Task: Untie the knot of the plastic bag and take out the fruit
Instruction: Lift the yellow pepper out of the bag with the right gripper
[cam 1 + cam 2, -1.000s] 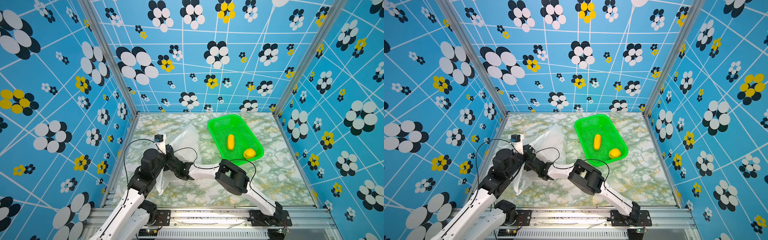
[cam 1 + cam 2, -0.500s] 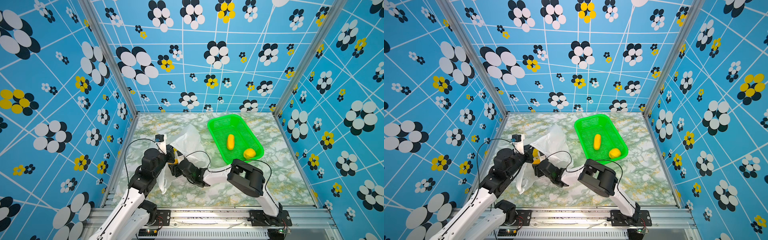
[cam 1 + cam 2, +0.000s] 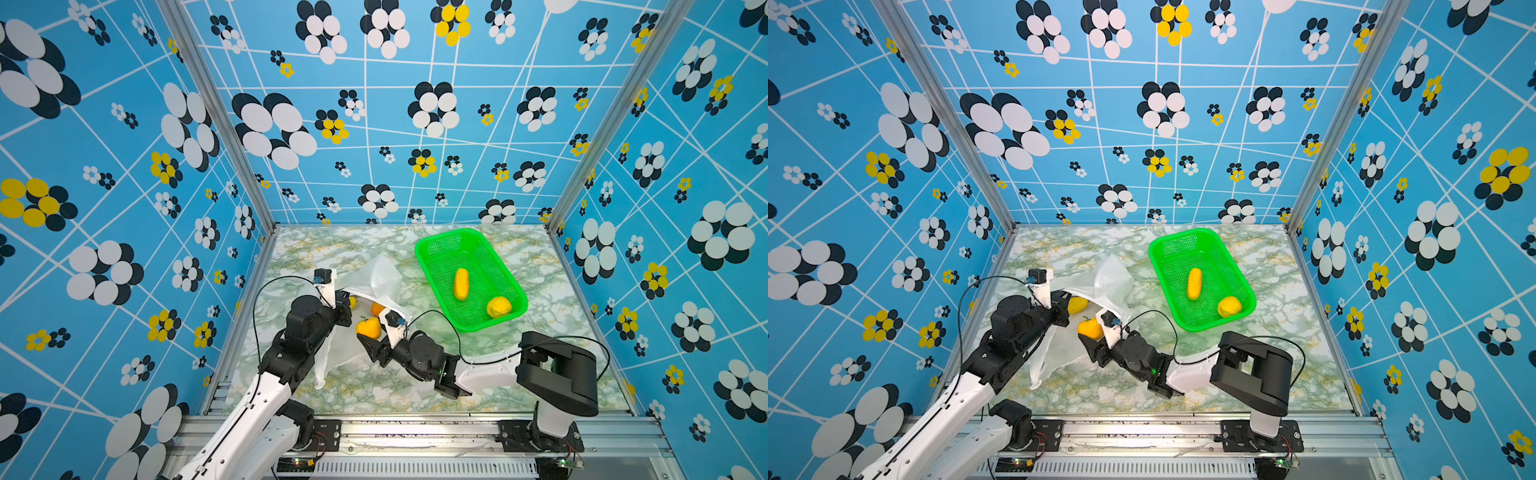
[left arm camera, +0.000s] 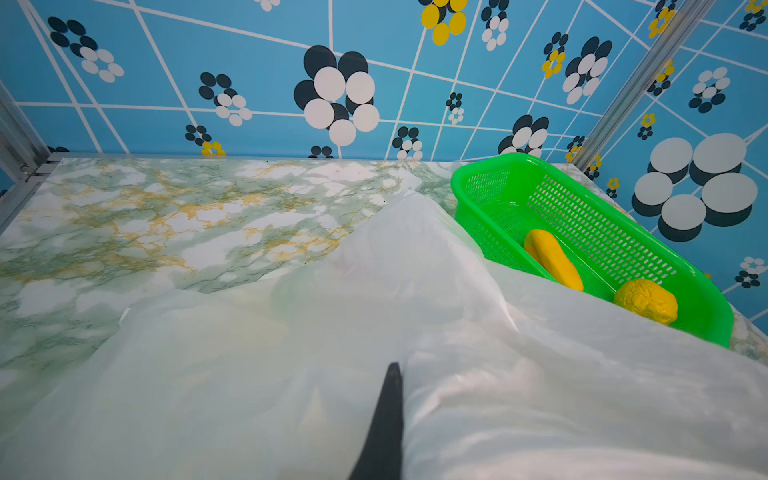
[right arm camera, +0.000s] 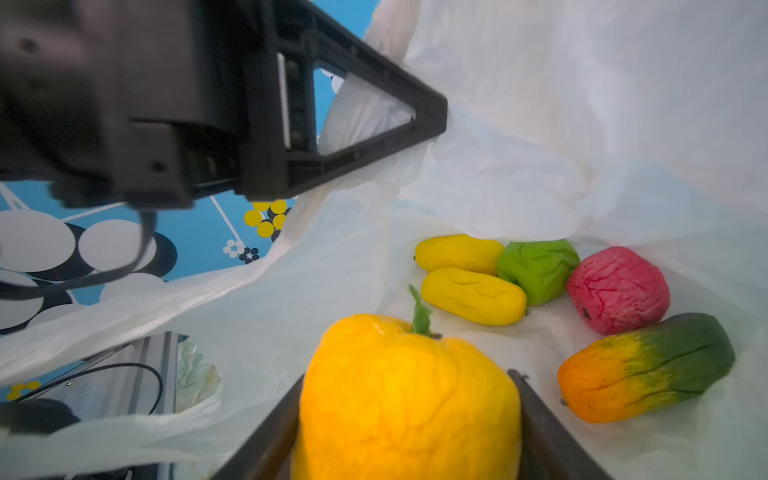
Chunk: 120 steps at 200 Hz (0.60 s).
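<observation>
While the plastic bag point(image 4: 415, 266) half hides the left fingers point(image 4: 384, 419) clamping it, right fingers point(image 5: 544, 419) grip a yellow fruit point(image 5: 407, 395).

In both top views the basket point(image 3: 482, 266) stands right of centre on the table point(image 3: 540, 266); a long fruit point(image 3: 461, 284) and a round fruit point(image 3: 498, 307) lie in it; the bag point(image 3: 384, 274) lies just left of it; a stalked fruit point(image 3: 368, 327) sits at the bag's mouth; five more fruits point(image 5: 536, 270) lie inside.

Bright, even light, soft shadows; wide-angle bowing at edges; nearest fruit point(image 5: 409, 399) blurred in right wrist view.
</observation>
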{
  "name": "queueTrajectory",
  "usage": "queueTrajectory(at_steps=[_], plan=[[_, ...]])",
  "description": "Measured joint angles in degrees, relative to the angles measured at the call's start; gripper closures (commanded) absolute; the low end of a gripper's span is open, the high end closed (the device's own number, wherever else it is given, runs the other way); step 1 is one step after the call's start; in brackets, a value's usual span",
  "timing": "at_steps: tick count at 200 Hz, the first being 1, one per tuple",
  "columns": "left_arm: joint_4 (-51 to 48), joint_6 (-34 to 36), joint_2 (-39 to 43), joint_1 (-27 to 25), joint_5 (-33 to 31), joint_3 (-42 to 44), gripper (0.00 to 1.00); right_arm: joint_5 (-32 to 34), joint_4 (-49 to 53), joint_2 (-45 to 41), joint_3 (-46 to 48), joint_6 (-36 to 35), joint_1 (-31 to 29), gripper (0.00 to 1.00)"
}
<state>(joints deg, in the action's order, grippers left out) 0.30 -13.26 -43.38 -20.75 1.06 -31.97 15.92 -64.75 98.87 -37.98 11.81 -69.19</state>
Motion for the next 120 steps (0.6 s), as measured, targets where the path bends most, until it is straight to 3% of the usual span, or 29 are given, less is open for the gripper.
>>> queueTrajectory(at_steps=[44, 83, 120], plan=[[0.11, 0.00, -1.09, 0.00, -0.46, 0.00, 1.00, 0.46, -2.32, -10.01, 4.48, -4.85, -0.07, 0.59], [0.11, 0.02, -1.53, 0.00, -0.50, 0.00, 1.00, 0.50, -1.11, -11.08, 4.83, -6.75, -0.07, 0.62], [0.11, 0.00, -1.49, 0.00, -0.42, 0.00, 1.00, 6.56, 3.82, -14.45, 5.81, -6.93, 1.55, 0.63]])
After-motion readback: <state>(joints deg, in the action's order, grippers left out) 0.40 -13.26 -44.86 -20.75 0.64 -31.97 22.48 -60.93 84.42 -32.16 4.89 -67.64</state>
